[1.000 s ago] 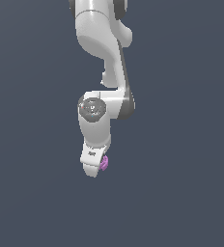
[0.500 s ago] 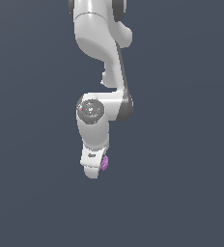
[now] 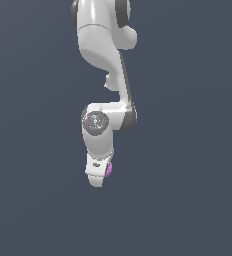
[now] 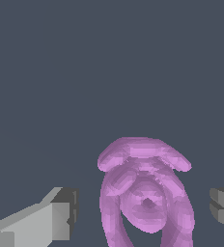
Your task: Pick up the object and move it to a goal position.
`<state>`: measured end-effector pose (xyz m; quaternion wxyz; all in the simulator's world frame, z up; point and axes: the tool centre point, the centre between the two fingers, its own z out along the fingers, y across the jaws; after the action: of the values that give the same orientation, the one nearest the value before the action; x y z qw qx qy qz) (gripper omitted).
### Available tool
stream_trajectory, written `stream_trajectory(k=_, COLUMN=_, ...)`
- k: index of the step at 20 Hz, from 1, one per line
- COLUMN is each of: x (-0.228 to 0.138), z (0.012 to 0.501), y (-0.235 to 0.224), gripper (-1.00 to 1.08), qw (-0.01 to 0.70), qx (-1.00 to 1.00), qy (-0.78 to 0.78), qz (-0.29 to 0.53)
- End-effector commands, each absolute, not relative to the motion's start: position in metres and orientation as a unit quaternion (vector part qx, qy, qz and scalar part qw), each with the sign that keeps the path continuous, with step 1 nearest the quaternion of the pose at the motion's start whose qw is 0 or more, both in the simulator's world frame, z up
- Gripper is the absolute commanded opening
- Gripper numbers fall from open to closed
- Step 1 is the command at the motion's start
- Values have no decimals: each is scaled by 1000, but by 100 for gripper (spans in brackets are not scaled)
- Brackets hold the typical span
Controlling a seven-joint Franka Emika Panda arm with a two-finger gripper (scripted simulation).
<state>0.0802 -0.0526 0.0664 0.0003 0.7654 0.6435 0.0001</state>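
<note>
The object [image 4: 145,198] is seen between the fingers of the tool [image 3: 99,175], whose jaws stand wide, with gaps on both sides. A centred closing is advised before any lift (its swirled lumps may slip). Against the earlier frame, little is changed.

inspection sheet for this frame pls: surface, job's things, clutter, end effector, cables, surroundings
Surface: plain dark grey-blue all over; no edge or table line seen.
Job's things: purple lump, swirled, lying between the fingers; in the exterior view it peeks out beside the end effector.
Clutter: nothing seen.
End effector: open, fingers apart on either side of the lump, gaps showing on both sides in the wrist view.
Cables: nothing seen.
Surroundings: white arm reaching down; nothing else seen.
</note>
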Motion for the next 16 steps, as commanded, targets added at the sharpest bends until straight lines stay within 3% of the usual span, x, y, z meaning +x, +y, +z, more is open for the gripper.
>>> stream_trajectory(k=1, x=80, z=53, y=-52, gripper=100, qw=0, qx=765, qy=644, qz=0)
stream_trajectory(k=8, x=81, z=45, y=-53, gripper=100, qw=0, qx=765, qy=644, qz=0)
stream_trajectory(k=9, x=81, z=45, y=-53, gripper=-100, qw=0, qx=765, qy=644, qz=0)
stream_trajectory(k=16, x=81, z=45, y=-53, gripper=-100, qw=0, qx=765, qy=644, qz=0)
